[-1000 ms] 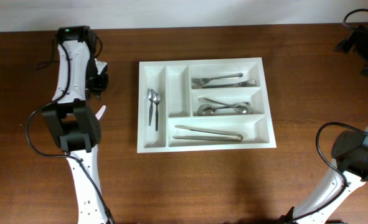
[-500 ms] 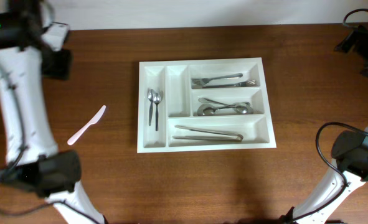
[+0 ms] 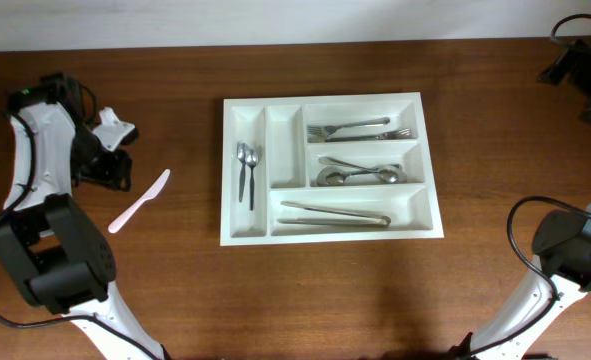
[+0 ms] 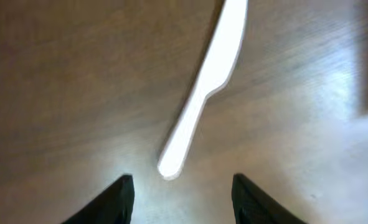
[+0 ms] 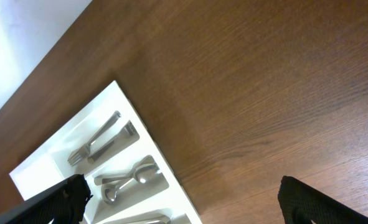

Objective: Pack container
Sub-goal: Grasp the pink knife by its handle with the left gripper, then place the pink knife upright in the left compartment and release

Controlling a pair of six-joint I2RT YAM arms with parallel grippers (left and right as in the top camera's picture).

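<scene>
The white container [image 3: 285, 232] lies mid-table with five compartments. It holds two small spoons [image 3: 245, 168], forks [image 3: 360, 129], large spoons [image 3: 360, 173] and tongs [image 3: 335, 213]. A white plastic knife [image 3: 140, 200] lies on the wood to its left, also in the left wrist view [image 4: 205, 87]. My left gripper [image 3: 110, 165] [image 4: 182, 190] is open and empty, near the knife's handle end. My right gripper [image 3: 575, 70] [image 5: 182, 199] is open and empty at the far right, high above the table; the container [image 5: 140, 134] shows below it.
Dark wood table [image 3: 375, 300]. The narrow upright compartment [image 3: 282, 145] of the container holds nothing. The back table edge meets a white wall [image 3: 275, 20].
My left arm has shifted a little and risen slightly near the white knife, which has not moved. The right arm is still.
</scene>
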